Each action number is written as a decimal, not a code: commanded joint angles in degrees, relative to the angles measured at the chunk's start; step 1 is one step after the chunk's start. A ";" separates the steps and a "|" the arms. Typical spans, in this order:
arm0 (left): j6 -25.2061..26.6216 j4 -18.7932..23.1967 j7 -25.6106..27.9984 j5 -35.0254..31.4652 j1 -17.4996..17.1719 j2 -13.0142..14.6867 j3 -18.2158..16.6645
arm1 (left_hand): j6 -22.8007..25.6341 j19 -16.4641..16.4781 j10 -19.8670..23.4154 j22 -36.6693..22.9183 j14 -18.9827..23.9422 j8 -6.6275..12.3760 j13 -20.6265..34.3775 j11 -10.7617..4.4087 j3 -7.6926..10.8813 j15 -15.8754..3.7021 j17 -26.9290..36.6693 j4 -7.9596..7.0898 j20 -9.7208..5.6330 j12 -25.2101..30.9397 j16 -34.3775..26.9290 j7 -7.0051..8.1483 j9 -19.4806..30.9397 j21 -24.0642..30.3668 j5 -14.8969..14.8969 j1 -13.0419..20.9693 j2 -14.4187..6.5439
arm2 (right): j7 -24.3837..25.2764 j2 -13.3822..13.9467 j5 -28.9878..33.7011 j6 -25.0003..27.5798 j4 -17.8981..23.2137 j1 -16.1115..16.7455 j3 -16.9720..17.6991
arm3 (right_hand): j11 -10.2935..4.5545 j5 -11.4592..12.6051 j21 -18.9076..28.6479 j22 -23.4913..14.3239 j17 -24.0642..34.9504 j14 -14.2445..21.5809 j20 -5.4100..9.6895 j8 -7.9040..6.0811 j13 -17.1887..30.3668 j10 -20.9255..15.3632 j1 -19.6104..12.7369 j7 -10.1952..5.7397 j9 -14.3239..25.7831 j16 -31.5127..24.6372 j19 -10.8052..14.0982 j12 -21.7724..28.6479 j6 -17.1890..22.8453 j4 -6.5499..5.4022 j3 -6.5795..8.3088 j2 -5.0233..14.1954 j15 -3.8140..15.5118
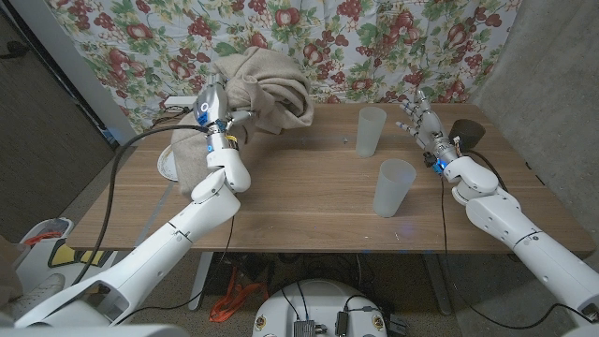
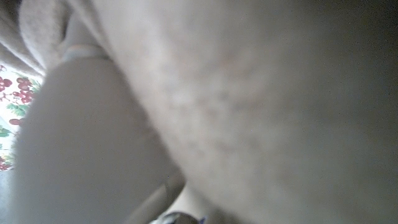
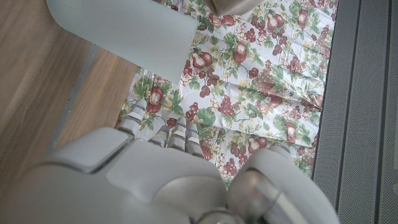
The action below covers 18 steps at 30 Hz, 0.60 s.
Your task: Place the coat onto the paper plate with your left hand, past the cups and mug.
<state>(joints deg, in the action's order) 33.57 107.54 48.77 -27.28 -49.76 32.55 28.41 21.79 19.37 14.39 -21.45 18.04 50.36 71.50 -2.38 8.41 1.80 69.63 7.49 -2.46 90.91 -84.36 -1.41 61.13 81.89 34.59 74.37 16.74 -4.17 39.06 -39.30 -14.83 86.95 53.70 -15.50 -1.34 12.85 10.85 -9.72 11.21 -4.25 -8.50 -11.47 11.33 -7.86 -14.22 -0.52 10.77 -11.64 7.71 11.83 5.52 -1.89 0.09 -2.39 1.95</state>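
Note:
In the head view my left hand [image 1: 213,108] is raised over the table's far left and grips a bunched beige coat [image 1: 267,89]. Part of the coat hangs down onto a white paper plate [image 1: 167,167] at the table's left edge. Blurred coat fabric [image 2: 249,93] sits close against the left wrist camera. Two translucent cups stand mid-table, one farther back [image 1: 371,131] and one nearer [image 1: 393,187]. My right hand [image 1: 421,120] is held level at the far right, fingers spread, holding nothing. A dark mug [image 1: 465,131] sits just behind it. The right wrist view has my right hand [image 3: 168,180] and a cup [image 3: 124,28].
A floral curtain [image 1: 374,37] hangs behind the wooden table [image 1: 309,201]. A grey wall panel [image 3: 367,93] stands to the right. Black cables trail off the table's left side [image 1: 117,173].

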 commanded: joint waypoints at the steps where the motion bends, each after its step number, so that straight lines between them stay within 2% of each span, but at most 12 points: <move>1: 1.53 3.46 -0.10 -0.31 -3.34 2.29 -3.12 | 4.53 -0.10 4.71 0.50 4.37 29.46 0.27 -4.30 16.01 -5.42 0.24 2.23 0.06 0.28 -0.29 4.10 0.17 0.58 0.13 20.12 -19.48 | -1.02 0.86 0.56 1.00 0.36 -0.85 -0.76 | -0.08 -0.25 0.12 -0.09 -0.03 0.28 -0.04 0.04 0.20 -0.39 -0.08 -0.23 0.16 -0.19 0.14 -0.07 -0.13 -0.14 -0.39 -0.01 1.25; 6: 2.03 3.73 1.37 -1.73 -4.31 3.02 -3.88 | 4.22 -0.28 4.50 1.50 4.22 29.70 0.27 -4.30 16.27 -5.45 -0.03 2.27 -0.13 0.26 -0.04 4.01 0.33 0.50 0.02 20.21 -19.59 | -0.92 0.73 0.63 1.71 0.63 -1.18 -1.21 | -0.09 -0.27 0.16 -0.09 -0.02 0.36 -0.13 0.05 0.20 -0.30 -0.01 -0.23 0.16 -0.22 0.28 -0.11 -0.16 -0.15 -0.47 -0.10 1.34; 13: 1.00 3.26 1.40 -0.78 -4.99 3.52 -5.61 | 3.90 -0.22 4.16 2.25 4.24 29.70 0.25 -4.38 16.23 -5.58 -0.54 2.11 -0.45 0.25 0.52 4.04 0.22 0.52 -0.20 19.91 -19.59 | -0.89 0.73 0.51 2.36 1.23 -0.95 -1.60 | -0.01 -0.27 0.20 -0.09 0.02 0.49 -0.20 0.04 0.21 -0.28 0.22 -0.37 0.16 -0.28 0.43 -0.13 -0.13 -0.27 -0.55 -0.01 1.37; 18: 2.10 3.44 0.57 -0.48 -4.99 3.90 -6.46 | 3.83 -0.12 4.03 2.60 4.40 29.79 0.25 -4.50 16.21 -5.70 -1.03 2.05 -0.62 0.22 1.01 4.08 0.17 0.65 -0.37 19.72 -19.64 | -0.85 0.68 0.41 2.43 1.26 -0.86 -1.64 | 0.01 -0.27 0.22 -0.10 0.06 0.50 -0.18 0.04 0.21 -0.29 0.44 -0.36 0.17 -0.30 0.55 -0.13 -0.11 -0.40 -0.61 0.10 1.41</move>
<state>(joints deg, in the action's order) 34.94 110.57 49.58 -28.18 -53.78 35.39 24.14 21.88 19.38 14.60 -18.83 18.46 50.36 71.47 -2.58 8.41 1.38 68.39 7.49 -2.45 90.80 -83.41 -1.31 61.17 82.41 34.21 74.37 16.74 -4.98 39.75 -38.81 -12.95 87.79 52.83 -16.66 -1.34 12.85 10.85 -9.72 11.21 -3.71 -8.50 -11.47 11.32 -7.86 -14.21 -0.73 10.77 -11.64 7.71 11.84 5.32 -2.14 -0.15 -2.38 2.07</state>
